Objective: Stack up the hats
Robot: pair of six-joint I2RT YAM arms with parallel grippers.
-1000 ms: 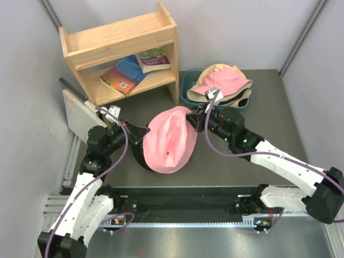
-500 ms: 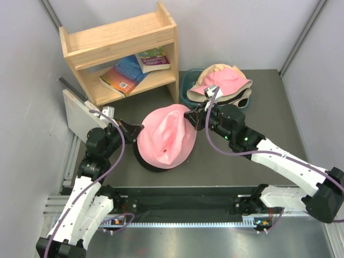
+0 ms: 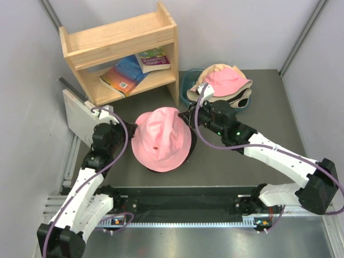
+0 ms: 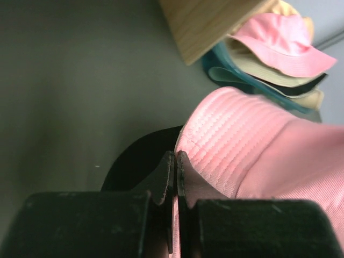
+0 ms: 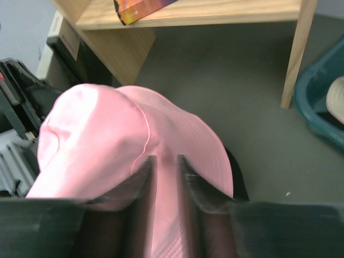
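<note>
Left gripper (image 4: 176, 161), at the left side of the scene, has its jaws pressed together on the edge of the brim of the pink hat (image 3: 161, 138), with only the thin fabric between them. Right gripper (image 5: 166, 165) meets the same hat from the opposite, far-right side; its jaws stand a narrow way apart with pink fabric showing in the gap, and whether they pinch the brim cannot be told. Between the two, the pink hat sits crown up in the middle of the grey desk (image 3: 231, 161), its brim spread round. It lies over a black hat (image 4: 134, 164), whose dark brim shows past the pink one on the near and right sides. Behind the right gripper, at the back of the desk, a teal tub (image 5: 317, 107) carries a stack of hats (image 3: 223, 83): a second pink one on top, tan ones beneath it, and a black brim showing at the right edge. Just left of the tub stands a wooden shelf (image 3: 118, 37) with books (image 3: 129, 72) lying on its lower board. A grey board (image 3: 75, 110) sits at the desk's left edge, just behind the left arm.
</note>
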